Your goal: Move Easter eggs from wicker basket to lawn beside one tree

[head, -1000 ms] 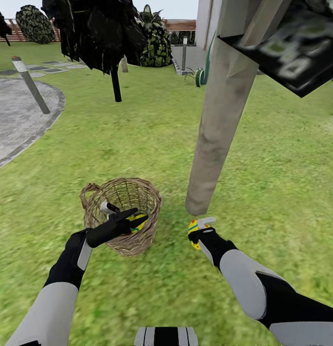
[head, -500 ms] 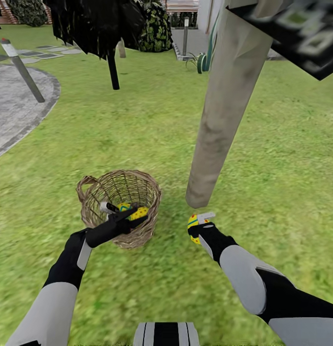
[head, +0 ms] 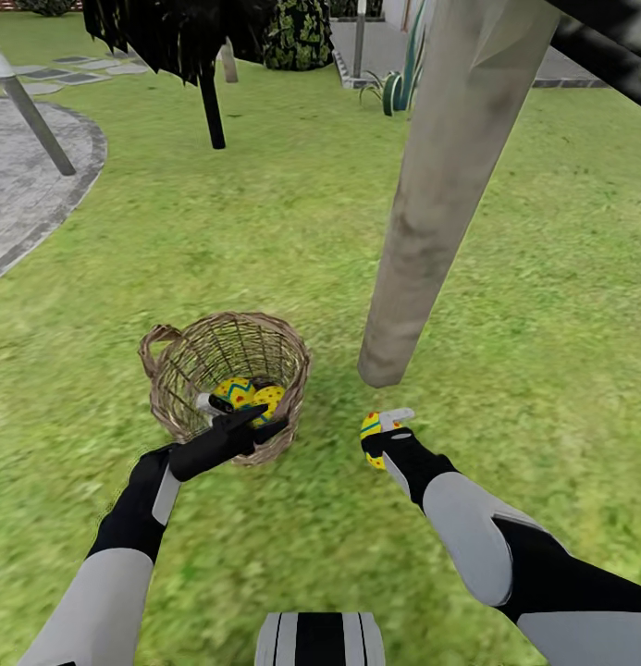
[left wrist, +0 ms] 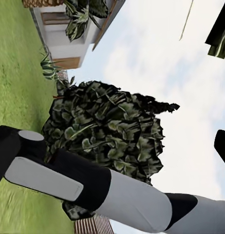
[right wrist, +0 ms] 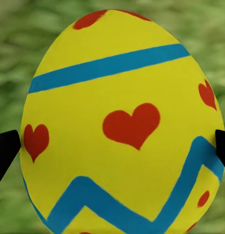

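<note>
**Head view: one egg at the tree, two waiting in the basket**

Right gripper (head: 383, 437) is low over the lawn (head: 542, 324), just short of the foot of the tree (head: 422, 231), and it has a yellow egg (head: 371, 435) clamped between its fingers. The right wrist view confirms it: that egg (right wrist: 122, 126), blue bands and red hearts, sits squarely between the two dark fingertips, one at either edge, with blurred grass behind. Its long axis runs upright in that view, narrow end up.

Over on the other side, the left gripper (head: 232, 421) hangs at the near rim of the wicker basket (head: 172, 370), fingers pointing across the opening. Whether it is open or closed I cannot tell; the left wrist view looks off at a bush and sky. Two more eggs (head: 246, 396) lie side by side in the basket bottom, just beyond and below those fingertips.

So the relation that counts: the held egg is already beside the trunk base, basket well to its left. By my reading, the right arm needs only to release downward, while the left arm is plainly the nearer one for the basket pair.
</note>
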Controlling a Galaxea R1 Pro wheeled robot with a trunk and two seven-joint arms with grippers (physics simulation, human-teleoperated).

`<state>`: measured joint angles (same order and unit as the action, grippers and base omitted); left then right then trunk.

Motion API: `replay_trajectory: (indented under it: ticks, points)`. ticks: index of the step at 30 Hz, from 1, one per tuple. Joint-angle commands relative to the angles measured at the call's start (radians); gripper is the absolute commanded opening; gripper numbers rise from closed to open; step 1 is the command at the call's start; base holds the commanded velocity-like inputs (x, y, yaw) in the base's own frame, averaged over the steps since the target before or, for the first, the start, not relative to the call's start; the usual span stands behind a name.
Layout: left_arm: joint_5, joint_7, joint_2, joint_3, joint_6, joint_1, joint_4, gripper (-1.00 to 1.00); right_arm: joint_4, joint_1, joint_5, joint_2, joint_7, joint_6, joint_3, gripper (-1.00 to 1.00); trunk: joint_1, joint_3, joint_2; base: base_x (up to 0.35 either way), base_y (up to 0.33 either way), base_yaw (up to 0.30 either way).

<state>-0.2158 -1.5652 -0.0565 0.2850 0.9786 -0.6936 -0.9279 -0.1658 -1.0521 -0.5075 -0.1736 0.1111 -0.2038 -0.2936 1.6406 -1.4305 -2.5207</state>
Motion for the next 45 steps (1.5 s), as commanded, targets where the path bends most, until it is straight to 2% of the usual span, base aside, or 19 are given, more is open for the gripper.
replay_trajectory:
  ticks: [1,4,10,25,45]
  points:
    - [0.005,-0.006,-0.010,0.001,0.010,0.011,-0.001,1.00,-0.001,0.000,-0.009,-0.001,0.001,-0.005,-0.007,-1.00,0.000,-0.001,0.000,0.000,0.000,0.000]
    - [0.006,-0.006,-0.021,-0.019,0.011,0.031,0.004,1.00,-0.001,0.000,-0.009,-0.001,0.001,-0.005,-0.007,-1.00,0.000,-0.001,0.000,0.000,0.000,0.000]
    - [0.006,-0.006,-0.025,-0.037,0.015,0.054,0.010,1.00,-0.001,0.000,-0.009,-0.001,0.001,-0.005,-0.007,-1.00,0.000,-0.001,0.000,0.000,0.000,0.000]
    - [0.006,-0.006,-0.023,-0.038,0.015,0.058,0.012,1.00,-0.001,0.000,-0.009,-0.001,0.001,-0.005,-0.007,-1.00,0.000,-0.001,0.000,0.000,0.000,0.000]
    - [0.006,-0.006,-0.023,-0.038,0.015,0.059,0.011,1.00,-0.003,0.000,-0.009,-0.001,0.001,-0.005,-0.007,-1.00,0.009,-0.078,-0.005,0.000,0.000,0.000]
